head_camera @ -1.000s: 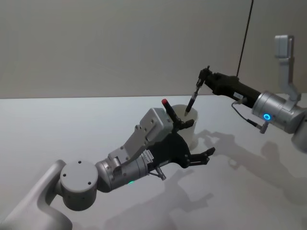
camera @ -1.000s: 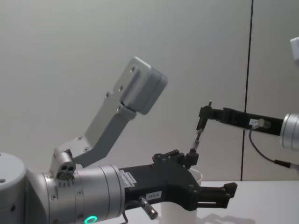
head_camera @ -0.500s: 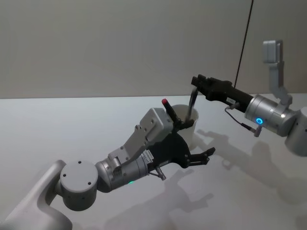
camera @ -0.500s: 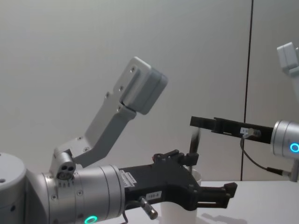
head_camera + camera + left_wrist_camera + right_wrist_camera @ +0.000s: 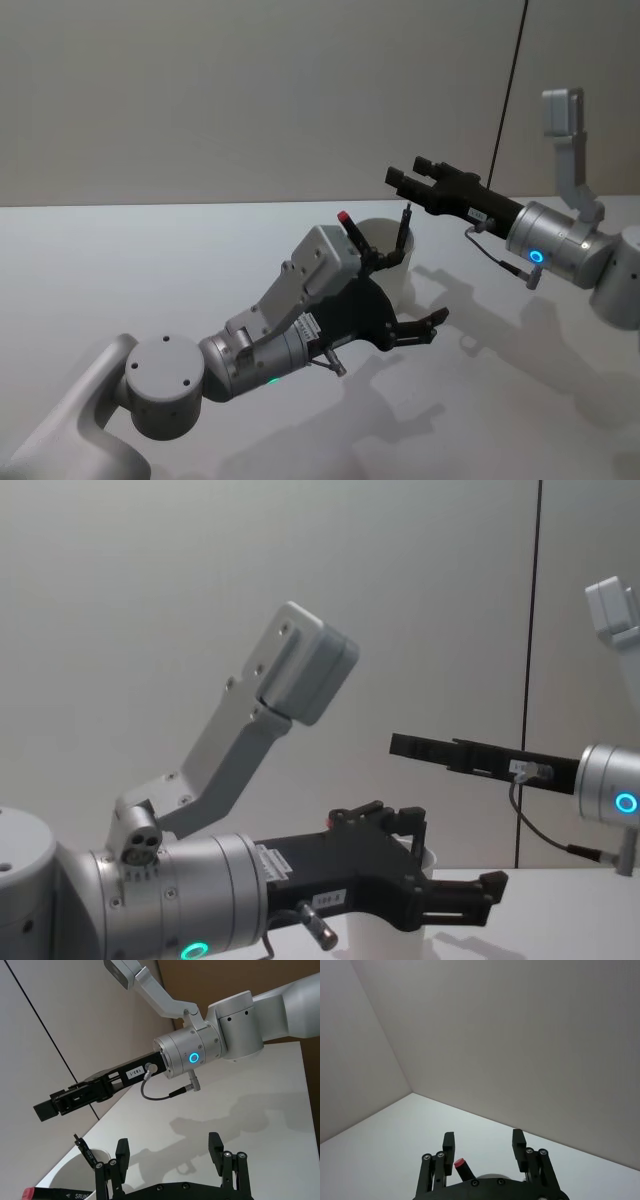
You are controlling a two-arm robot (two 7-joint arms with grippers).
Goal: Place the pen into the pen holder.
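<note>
Our right end effector [image 5: 405, 180] hovers released above the pen holder [image 5: 392, 262], where the dark pen [image 5: 401, 228] now leans. Our left end effector [image 5: 408, 297], fingers spread, is beside the cup on the bench [image 5: 150, 260]. We judge the paper cup light, easily crushed or tipped; the pen looks stiff and slim, best gripped mid-barrel.
</note>
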